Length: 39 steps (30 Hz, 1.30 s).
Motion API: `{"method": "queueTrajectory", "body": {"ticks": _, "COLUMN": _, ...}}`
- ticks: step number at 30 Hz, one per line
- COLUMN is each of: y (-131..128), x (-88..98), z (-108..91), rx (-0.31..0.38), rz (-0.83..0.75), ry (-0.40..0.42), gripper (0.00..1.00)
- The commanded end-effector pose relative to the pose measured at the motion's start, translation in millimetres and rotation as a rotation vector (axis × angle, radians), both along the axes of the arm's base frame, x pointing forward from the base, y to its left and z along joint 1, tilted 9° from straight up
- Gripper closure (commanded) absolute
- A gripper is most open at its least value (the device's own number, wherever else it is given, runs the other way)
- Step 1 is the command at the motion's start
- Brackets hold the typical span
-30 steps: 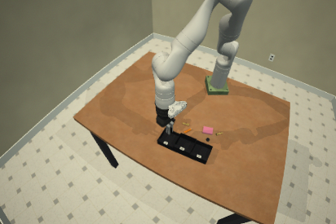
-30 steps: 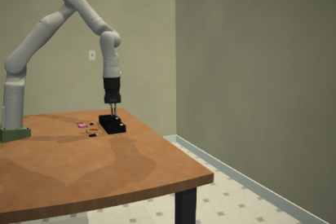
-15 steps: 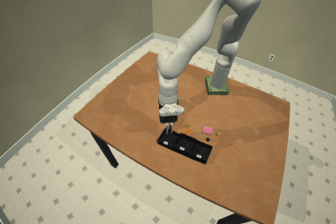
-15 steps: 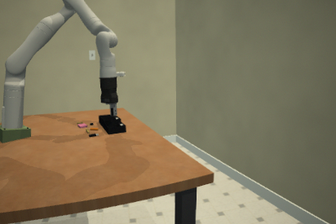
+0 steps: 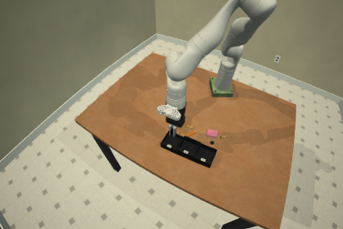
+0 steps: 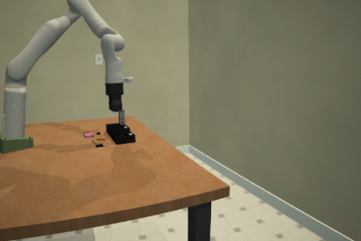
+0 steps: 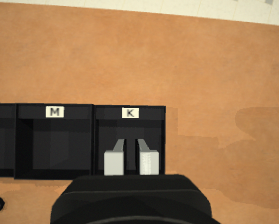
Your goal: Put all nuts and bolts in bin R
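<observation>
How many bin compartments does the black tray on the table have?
3, in one row on the black tray: the end one under the gripper, the middle one, and the far end one.

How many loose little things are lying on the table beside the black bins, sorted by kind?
Pink block: 1
Orange piece: 1
Tan bolts: 2
Black nut: 1
Black stick with a silver end: 1
Total: 6
</observation>
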<state>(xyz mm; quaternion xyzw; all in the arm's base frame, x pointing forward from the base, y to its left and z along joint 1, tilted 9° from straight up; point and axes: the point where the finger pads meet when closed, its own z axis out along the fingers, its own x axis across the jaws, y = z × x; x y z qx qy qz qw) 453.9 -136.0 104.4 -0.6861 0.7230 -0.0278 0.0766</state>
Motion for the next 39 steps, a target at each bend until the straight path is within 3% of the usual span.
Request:
{"method": "queueTrajectory", "body": {"ticks": 1, "y": 7.9, "x": 1.6, "z": -1.3, "rx": -0.002, "rz": -0.013, "ry": 0.011, "gripper": 0.69}}
{"method": "queueTrajectory", "body": {"ticks": 7, "y": 7.9, "x": 1.6, "z": -1.3, "rx": -0.002, "rz": -0.013, "ry": 0.011, "gripper": 0.69}}
{"method": "queueTrajectory", "body": {"ticks": 31, "y": 11.5, "x": 9.7, "z": -59.3, "rx": -0.002, "rz": -0.013, "ry": 0.012, "gripper": 0.69}}
{"method": "queueTrajectory", "body": {"ticks": 39, "y": 11.5, "x": 9.8, "z": -60.0, "rx": -0.002, "rz": -0.013, "ry": 0.011, "gripper": 0.69}}
